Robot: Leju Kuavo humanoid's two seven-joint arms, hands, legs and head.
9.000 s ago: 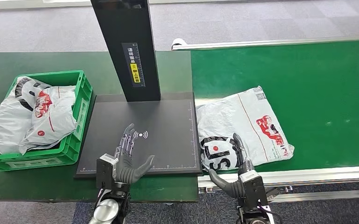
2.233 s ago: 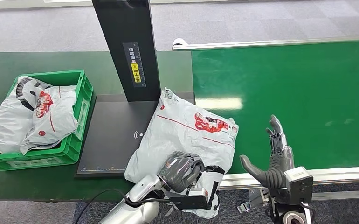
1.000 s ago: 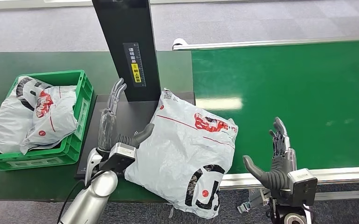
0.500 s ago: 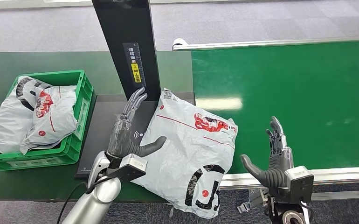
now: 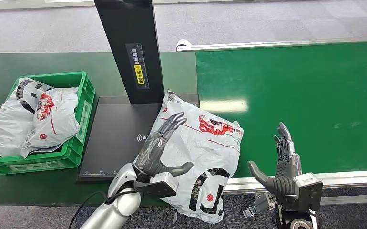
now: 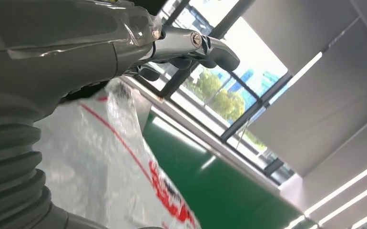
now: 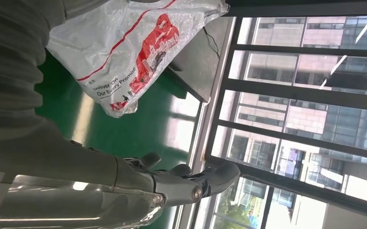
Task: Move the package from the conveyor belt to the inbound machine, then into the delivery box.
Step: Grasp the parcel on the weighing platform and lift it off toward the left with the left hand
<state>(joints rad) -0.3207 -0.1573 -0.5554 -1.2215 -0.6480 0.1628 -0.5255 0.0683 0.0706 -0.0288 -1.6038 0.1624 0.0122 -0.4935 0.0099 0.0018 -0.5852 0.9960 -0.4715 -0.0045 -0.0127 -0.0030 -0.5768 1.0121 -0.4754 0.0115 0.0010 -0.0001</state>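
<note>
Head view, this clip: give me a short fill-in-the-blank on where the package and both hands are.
1. The package lies partly on the black ____ of the inbound machine.
2. The ____ hand reaches over the package, fingers spread.
3. The right hand hovers open at the near edge of the green ____.
4. The green crate already holds other ____.

Missing words: platform; left; conveyor belt; packages

Left hand point(image 5: 160, 148): silver arm rising from six o'clock, palm flat, fingers point(image 5: 172, 122) splayed toward one o'clock, thumb out toward three o'clock, holding nothing; right hand point(image 5: 280, 164): upright at five o'clock, fingers extended toward twelve, thumb spread toward ten o'clock, likewise empty.
</note>
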